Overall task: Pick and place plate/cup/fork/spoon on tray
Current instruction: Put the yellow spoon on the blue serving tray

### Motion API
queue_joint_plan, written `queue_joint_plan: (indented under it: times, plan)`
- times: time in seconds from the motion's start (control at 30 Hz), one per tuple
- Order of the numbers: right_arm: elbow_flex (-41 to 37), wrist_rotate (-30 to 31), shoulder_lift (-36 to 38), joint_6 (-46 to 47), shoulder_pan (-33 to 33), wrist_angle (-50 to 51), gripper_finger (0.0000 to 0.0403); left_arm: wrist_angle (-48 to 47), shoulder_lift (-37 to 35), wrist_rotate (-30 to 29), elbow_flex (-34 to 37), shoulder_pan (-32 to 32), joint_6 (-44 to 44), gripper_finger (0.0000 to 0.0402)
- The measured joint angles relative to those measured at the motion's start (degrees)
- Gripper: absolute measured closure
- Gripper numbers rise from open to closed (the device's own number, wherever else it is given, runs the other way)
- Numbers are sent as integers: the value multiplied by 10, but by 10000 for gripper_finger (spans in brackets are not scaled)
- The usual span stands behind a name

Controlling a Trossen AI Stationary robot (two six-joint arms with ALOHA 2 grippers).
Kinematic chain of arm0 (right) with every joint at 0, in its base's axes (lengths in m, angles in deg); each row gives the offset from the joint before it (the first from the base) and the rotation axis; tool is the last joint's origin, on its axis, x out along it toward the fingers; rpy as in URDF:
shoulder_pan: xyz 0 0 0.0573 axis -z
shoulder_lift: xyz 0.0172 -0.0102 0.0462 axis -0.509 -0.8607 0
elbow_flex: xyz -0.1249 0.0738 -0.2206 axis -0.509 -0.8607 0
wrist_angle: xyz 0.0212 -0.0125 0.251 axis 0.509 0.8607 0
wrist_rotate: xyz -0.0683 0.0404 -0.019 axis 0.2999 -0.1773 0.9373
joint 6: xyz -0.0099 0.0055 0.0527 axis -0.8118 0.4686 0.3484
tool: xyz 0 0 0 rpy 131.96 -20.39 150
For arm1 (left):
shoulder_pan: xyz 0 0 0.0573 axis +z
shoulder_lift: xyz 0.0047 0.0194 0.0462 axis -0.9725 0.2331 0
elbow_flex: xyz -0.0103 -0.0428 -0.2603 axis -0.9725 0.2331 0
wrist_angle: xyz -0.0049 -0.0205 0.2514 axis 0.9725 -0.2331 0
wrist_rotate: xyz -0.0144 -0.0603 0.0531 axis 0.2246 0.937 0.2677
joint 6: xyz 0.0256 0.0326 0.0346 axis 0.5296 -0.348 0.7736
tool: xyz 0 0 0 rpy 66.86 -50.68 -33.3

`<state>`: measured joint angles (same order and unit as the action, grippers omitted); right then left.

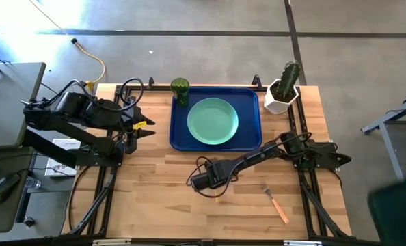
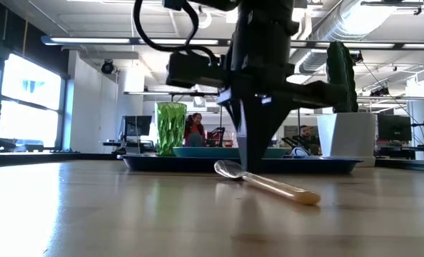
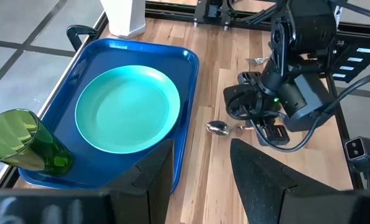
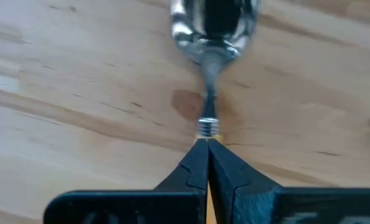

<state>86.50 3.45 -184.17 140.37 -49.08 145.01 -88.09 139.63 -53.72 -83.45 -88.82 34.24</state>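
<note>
The spoon [image 2: 269, 183] lies on the wooden table near the tray's near edge; its silver bowl also shows in the left wrist view [image 3: 218, 128]. My right gripper [image 4: 207, 143] stands over it, pointing down, shut above it just behind the bowl [image 4: 213, 22]. The mint-green plate [image 1: 212, 121] lies on the dark-blue tray [image 1: 251, 96]. The green cup [image 1: 180, 89] stands upright in the tray's far left corner. The fork [image 1: 275, 200] lies on the table at the near right. My left gripper [image 3: 200, 174] is open and empty, left of the tray. My right gripper is just above the top of the spoon's handle [image 4: 208, 129], right behind the neck, with nothing between its two fingertips. The fingers come from above, pointing down, and lie across the handle. The spoon lies flat on the table, bowl [image 2: 230, 168] and handle end [image 2: 305, 195] both down.
A white pot with a green cactus [image 1: 283, 89] stands at the table's far right corner, beside the tray. Bare wood lies between the tray's near edge and the table's near edge. People and desks show in the room behind.
</note>
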Motion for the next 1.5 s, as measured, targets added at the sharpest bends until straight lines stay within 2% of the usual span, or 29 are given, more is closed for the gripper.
queue_joint_plan:
  times: [0.4, 0.53, 0.63, 0.9, 1.07, 1.3, 1.5]
  plan:
    - [11, -3, 1, 6, 2, 16, 401, 0, 0, 0, 0, 0, -9, 255]
    - [11, -31, 2, 14, 2, 28, 397, 0, 0, 0, 0, 0, -9, 255]
    - [11, -33, 2, 15, 2, 33, 373, 0, 0, 0, 0, 0, -9, 255]
    - [6, -30, 4, 10, 2, 19, 271, 0, 0, 0, 0, 0, -9, 255]
    - [-19, -38, 4, 10, 2, -13, 237, 0, 0, 0, 0, 0, -11, 255]
    - [-20, -39, 0, 0, 5, -9, 234, 0, 0, 0, 0, 0, -25, 255]
    - [-19, -61, -12, -11, 7, -11, 259, 2, 0, 0, 0, 0, -25, 255]
